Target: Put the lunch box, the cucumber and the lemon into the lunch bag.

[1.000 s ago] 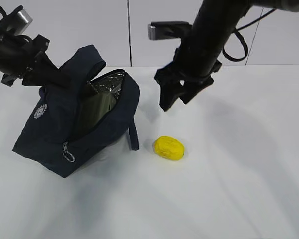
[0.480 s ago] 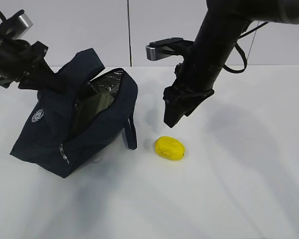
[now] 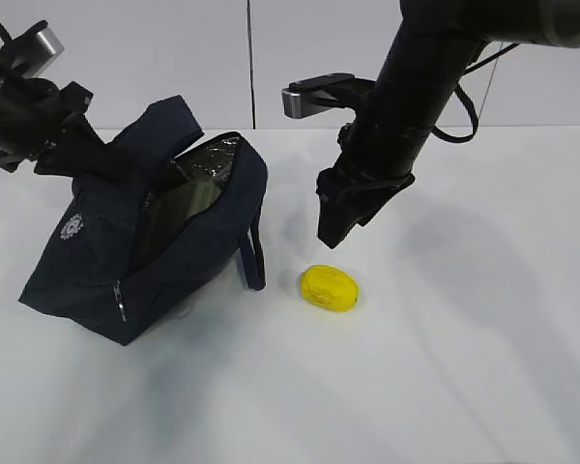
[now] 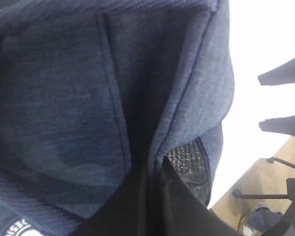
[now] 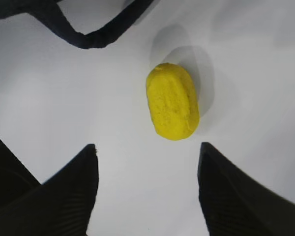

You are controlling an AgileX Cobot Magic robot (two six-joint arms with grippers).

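Observation:
The navy lunch bag [image 3: 97, 261] leans on the table at the left, its top unzipped and silver lining showing. My left gripper [image 3: 104, 155] is shut on the bag's upper fabric by a handle; in the left wrist view its dark fingers [image 4: 137, 206] pinch blue cloth [image 4: 64, 98]. A dull sage-green surface [image 3: 186, 206] inside the opening looks like the lunch box lid. The cucumber is hidden. The yellow lemon [image 3: 330, 288] lies on the table right of the bag. My right gripper [image 3: 332, 229] hangs open just above and behind it, with the lemon [image 5: 172, 101] ahead of its fingertips [image 5: 86, 162].
One loop handle of the bag [image 3: 254, 261] droops to the table between bag and lemon, and it shows at the top of the right wrist view as a strap [image 5: 88, 38]. White table [image 3: 445, 367] spreads to the right and front. A white wall stands behind.
Over the second my right gripper dropped and turned toward the lemon, and is still moving slowly. The bag tipped slightly left in the left gripper's hold. The lemon stayed put.

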